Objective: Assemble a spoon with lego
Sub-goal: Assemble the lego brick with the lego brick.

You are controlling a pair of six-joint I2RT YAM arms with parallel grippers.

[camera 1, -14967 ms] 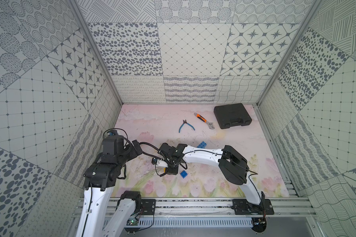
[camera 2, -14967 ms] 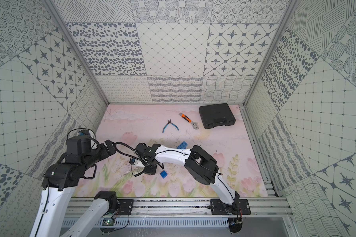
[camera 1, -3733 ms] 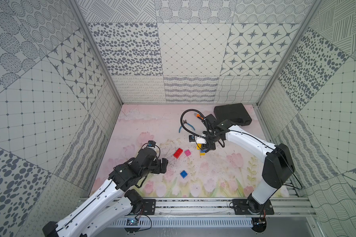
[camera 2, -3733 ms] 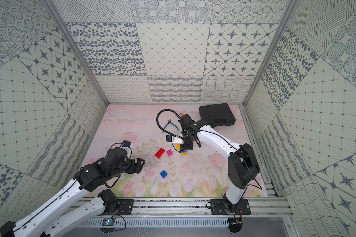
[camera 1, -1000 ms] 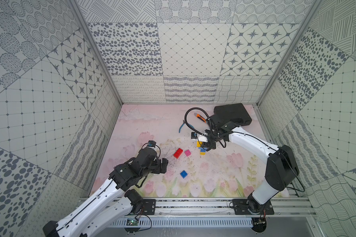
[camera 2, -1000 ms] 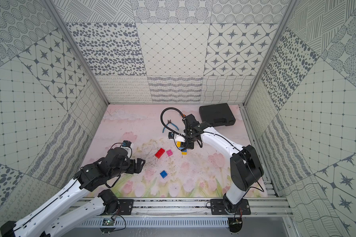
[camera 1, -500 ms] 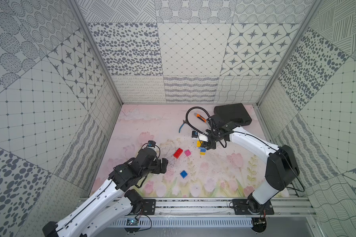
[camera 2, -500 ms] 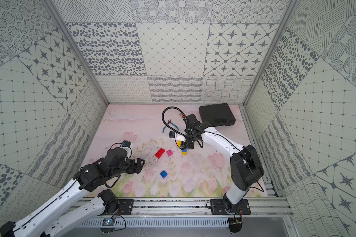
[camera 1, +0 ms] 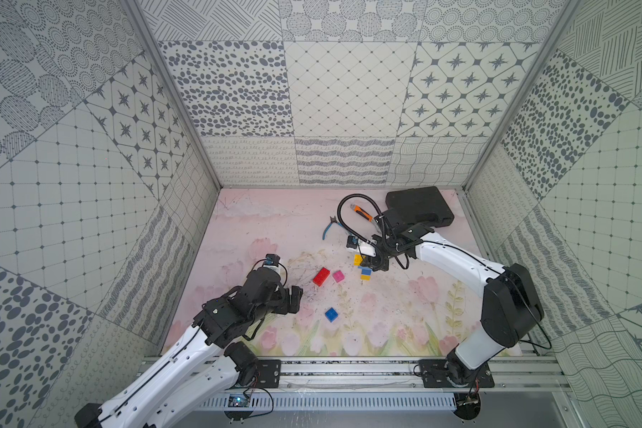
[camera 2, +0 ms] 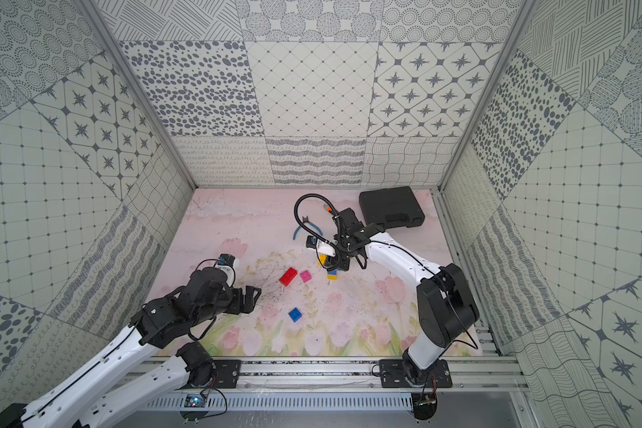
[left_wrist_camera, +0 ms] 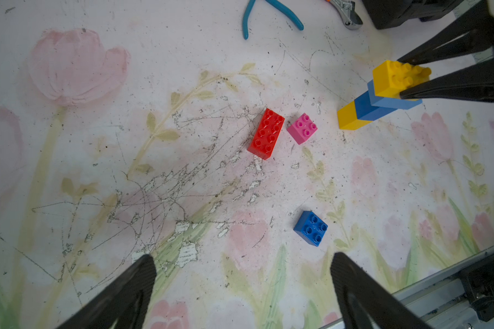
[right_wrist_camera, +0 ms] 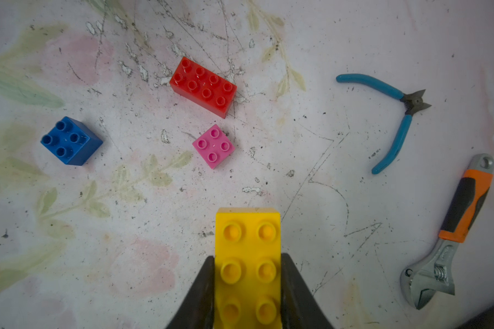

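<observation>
Gripping the oblong yellow studded plastic brick (right_wrist_camera: 247,228) topping the yellow-and-blue spoon stack (left_wrist_camera: 362,109) near the middle of the tabletop (camera 1: 271,229), your right tool (right_wrist_camera: 247,257) clamped on it, your left tool (left_wrist_camera: 243,260) with jaws wide apart

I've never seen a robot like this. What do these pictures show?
It is a robot with two arms. Two pictures look down from above; two come from cameras on its wrists. The black points are its fingers. The left gripper is open and empty. The right gripper pinches a yellow brick on top of a blue-and-yellow stack. Loose on the flowery mat lie a red brick, a pink brick and a blue brick, plus pliers, a wrench and a black case.
</observation>
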